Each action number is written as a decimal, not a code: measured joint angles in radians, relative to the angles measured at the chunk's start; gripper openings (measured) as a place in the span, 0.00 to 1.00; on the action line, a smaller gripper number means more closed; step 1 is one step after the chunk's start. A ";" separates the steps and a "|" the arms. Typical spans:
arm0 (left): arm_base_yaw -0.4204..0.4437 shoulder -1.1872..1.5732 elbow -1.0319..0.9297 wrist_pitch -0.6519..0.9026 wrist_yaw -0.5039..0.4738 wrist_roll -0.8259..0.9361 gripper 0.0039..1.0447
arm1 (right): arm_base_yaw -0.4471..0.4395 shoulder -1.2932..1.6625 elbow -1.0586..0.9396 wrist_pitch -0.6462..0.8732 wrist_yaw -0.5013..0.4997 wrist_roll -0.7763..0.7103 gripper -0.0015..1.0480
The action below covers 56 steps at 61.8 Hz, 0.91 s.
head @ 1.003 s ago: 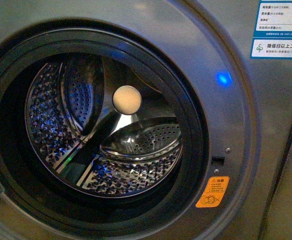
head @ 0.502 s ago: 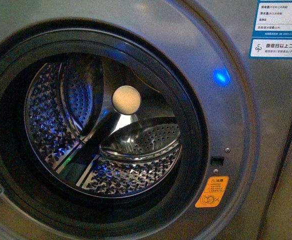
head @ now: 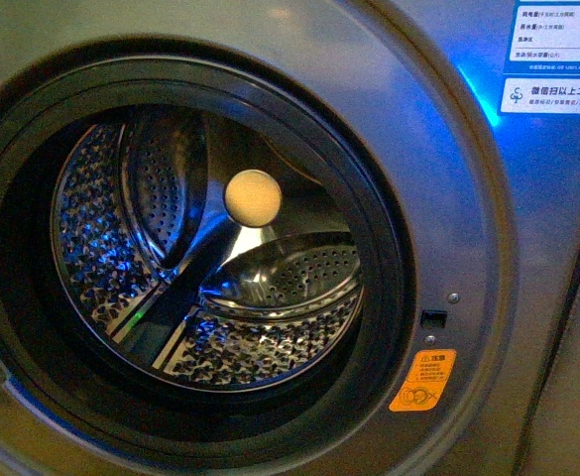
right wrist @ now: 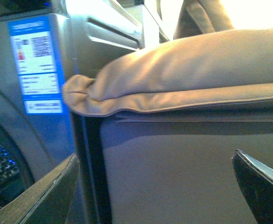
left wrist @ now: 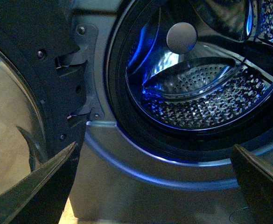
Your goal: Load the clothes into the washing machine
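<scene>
Blue glow (head: 478, 97) has smeared up toward the label (head: 557, 59) since before. One washing machine (head: 448, 218), its round porthole (head: 384, 248) facing the camera dead on, door (left wrist: 57, 37) swung aside. Left gripper (left wrist: 154, 147) and right gripper (right wrist: 155, 154) both splayed wide, empty.

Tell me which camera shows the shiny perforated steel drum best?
Front view: the shiny perforated steel drum shows almost whole, nearly centred. Left wrist view shows its lower part, blue-lit; right wrist view only a sliver.

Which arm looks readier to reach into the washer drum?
Left, probably: the left gripper sits open facing the drum, while the right gripper faces tan clothing beside the washing machine. Neither holds clothes.
</scene>
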<state>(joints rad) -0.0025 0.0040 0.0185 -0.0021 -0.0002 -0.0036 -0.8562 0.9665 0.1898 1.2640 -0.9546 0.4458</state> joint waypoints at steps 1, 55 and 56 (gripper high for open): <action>0.000 0.000 0.000 0.000 0.000 0.000 0.94 | -0.018 0.024 0.027 -0.020 -0.008 -0.002 0.93; 0.000 0.000 0.000 0.000 0.000 0.000 0.94 | -0.408 1.427 1.215 -1.399 0.312 -1.015 0.93; 0.000 0.000 0.000 0.000 0.000 0.000 0.94 | -0.408 1.455 1.229 -1.401 0.321 -1.018 0.93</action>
<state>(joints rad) -0.0025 0.0040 0.0185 -0.0021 -0.0002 -0.0036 -1.2640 2.4210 1.4189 -0.1371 -0.6334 -0.5720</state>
